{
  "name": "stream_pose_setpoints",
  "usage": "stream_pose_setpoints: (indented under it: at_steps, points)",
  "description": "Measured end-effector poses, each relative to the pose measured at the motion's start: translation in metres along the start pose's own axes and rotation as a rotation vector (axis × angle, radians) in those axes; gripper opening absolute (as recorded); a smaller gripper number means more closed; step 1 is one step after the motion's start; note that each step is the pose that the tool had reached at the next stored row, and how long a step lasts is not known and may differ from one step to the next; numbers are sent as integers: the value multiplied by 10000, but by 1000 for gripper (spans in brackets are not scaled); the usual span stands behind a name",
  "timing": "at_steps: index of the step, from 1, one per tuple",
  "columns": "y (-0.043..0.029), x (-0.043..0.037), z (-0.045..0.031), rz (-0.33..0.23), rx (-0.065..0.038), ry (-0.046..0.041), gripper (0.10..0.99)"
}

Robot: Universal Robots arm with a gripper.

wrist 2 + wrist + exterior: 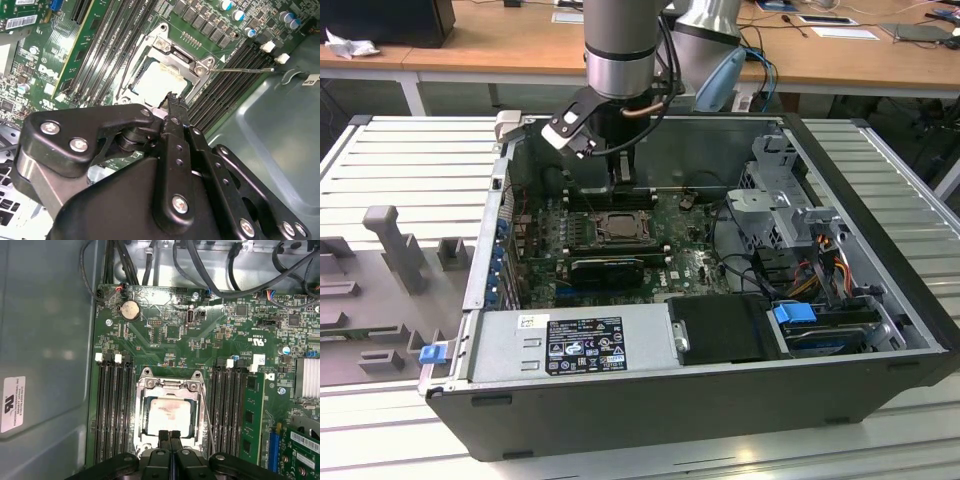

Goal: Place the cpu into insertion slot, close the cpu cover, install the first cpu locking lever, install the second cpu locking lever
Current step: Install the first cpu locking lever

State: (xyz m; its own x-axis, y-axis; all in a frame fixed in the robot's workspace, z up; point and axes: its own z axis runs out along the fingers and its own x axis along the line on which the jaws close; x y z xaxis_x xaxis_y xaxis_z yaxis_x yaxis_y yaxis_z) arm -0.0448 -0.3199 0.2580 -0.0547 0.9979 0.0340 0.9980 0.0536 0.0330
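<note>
The cpu [170, 415] [156, 81], a pale square chip, lies in the insertion slot [145, 415] on the green motherboard. The silvery cpu cover [170, 385] [176, 50] lies flat around it, and the chip shows through the cover's window. One thin wire locking lever [242, 70] sticks out across the memory slots. Another wire lever [124, 75] [206, 410] runs along the socket's side. My gripper [170, 435] [172, 97] [618, 176] hangs just above the socket's edge, fingers shut together with nothing between them.
Black memory slots [114, 410] [227, 405] flank the socket on both sides. The grey case wall [45, 340] stands close beside them. In the exterior view, a black expansion card [608, 268], power supply [575, 345], drive cage [775, 200] and cable bundles [745, 255] crowd the case.
</note>
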Motion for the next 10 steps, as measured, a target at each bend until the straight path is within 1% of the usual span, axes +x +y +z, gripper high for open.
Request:
stream_pose_setpoints:
  at_steps: [6, 10]
  points:
    - [1, 1, -35, 0, 0, -1, 106]
    - [3, 3, -79, 0, 0, 0, 106]
